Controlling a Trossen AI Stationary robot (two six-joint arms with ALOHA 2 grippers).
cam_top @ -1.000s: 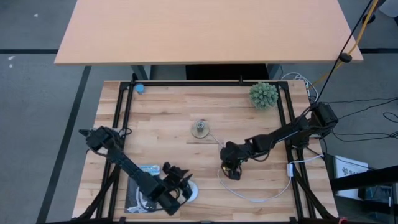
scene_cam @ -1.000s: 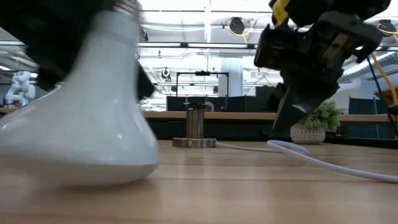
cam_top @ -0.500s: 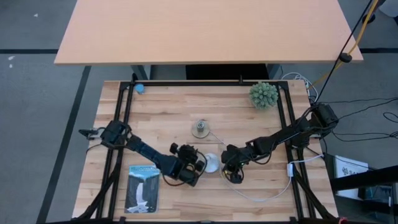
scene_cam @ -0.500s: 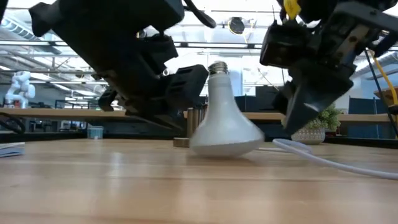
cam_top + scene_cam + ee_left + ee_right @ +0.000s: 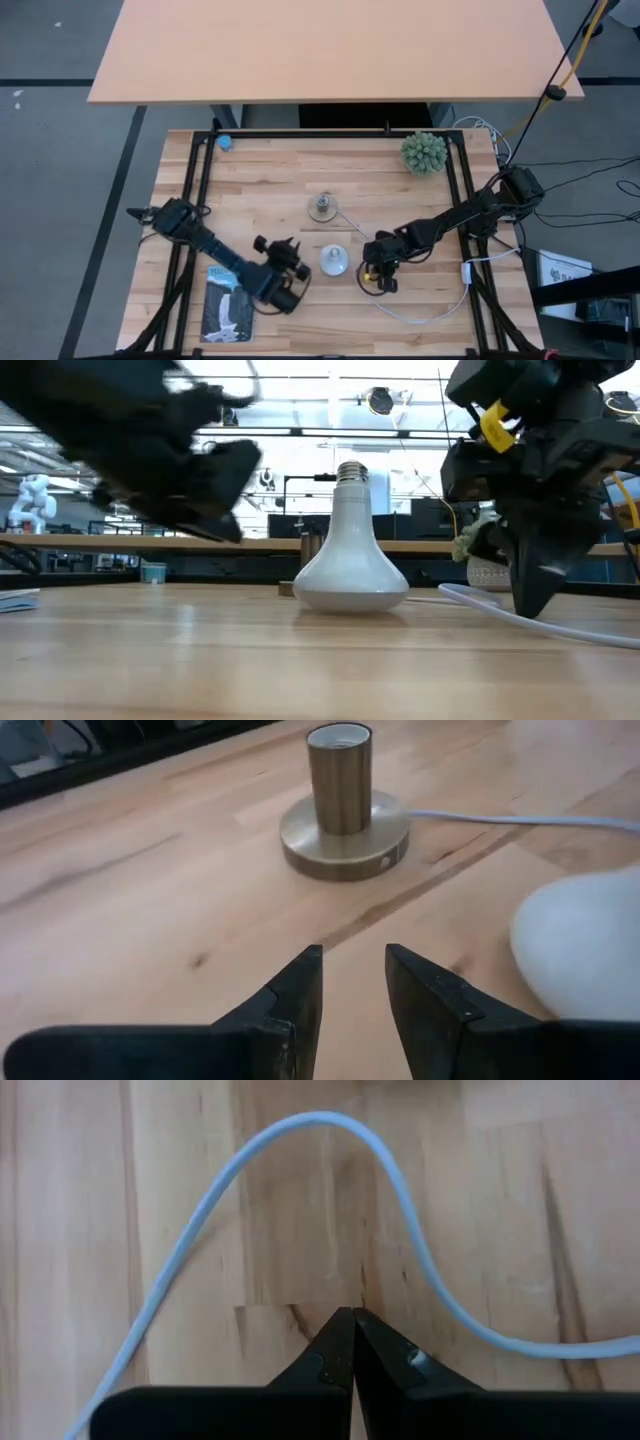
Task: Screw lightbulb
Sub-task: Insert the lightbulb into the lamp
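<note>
The white lightbulb (image 5: 333,261) (image 5: 350,565) stands near the table's middle on its round globe, its silvery screw base (image 5: 351,471) pointing up. My left gripper (image 5: 296,256) (image 5: 352,970) hovers just to its left, open, with nothing between the fingers. It points at the brass socket (image 5: 343,810) (image 5: 321,207) farther back, and the bulb (image 5: 585,955) shows beside it. My right gripper (image 5: 381,278) (image 5: 352,1316) is to the bulb's right, shut and pointing steeply down over the socket's white cord (image 5: 400,1220).
The cord (image 5: 430,310) loops from the socket across the near right of the table. A blue packaging card (image 5: 228,310) lies at the near left. A green plant (image 5: 424,152) stands at the far right and a small blue thing (image 5: 225,142) at the far left.
The bulb has come from the near edge, where it lay tilted, to the table's middle alongside my left gripper, and now stands upright on its globe. The left gripper has since drawn back from it toward the left. My right gripper has tipped further downward.
</note>
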